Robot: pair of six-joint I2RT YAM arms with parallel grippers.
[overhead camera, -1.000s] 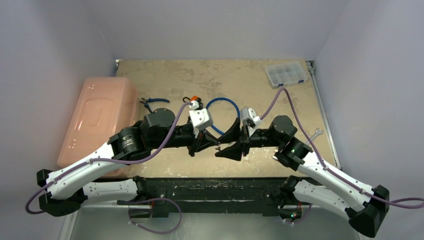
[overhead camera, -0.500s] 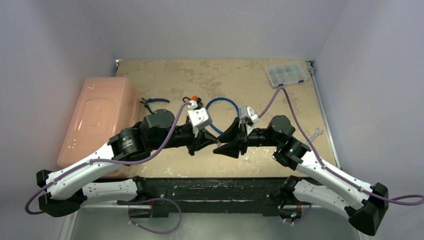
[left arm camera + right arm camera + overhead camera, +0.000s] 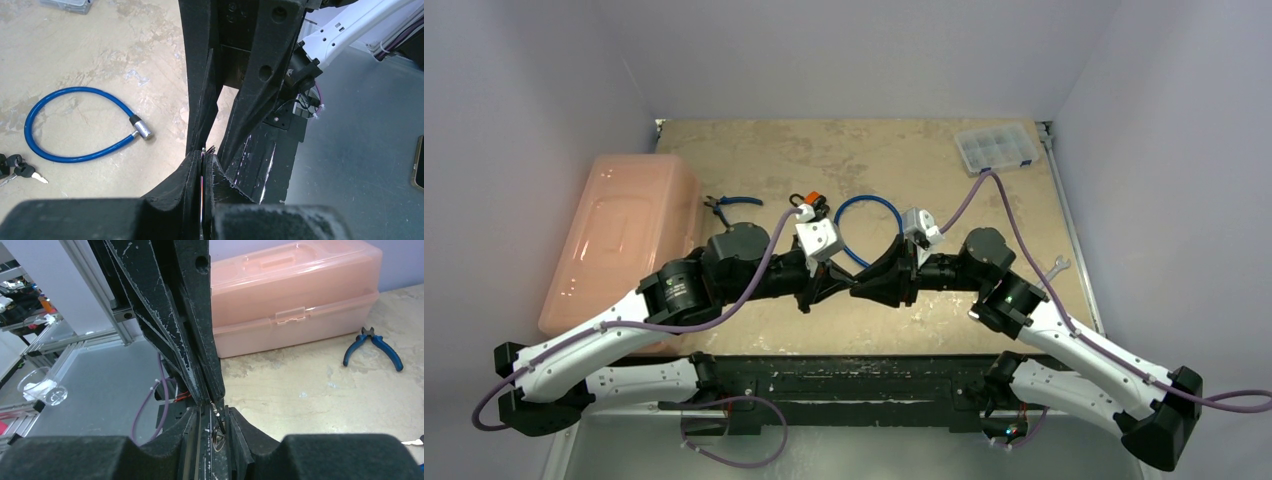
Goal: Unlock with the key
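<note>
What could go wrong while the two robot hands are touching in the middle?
The tiny key is pinched at the tips of the left gripper, with the right gripper around it. It could slip out in the swap and fall. Both grippers are very close, so they might bump and twist the key. The blue cable lock lies loose on the table, so it may slide when the key pushes in.

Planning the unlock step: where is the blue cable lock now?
In the top view the blue cable lock lies at mid-table, with a bunch of keys just left of it and blue pliers further left.
</note>
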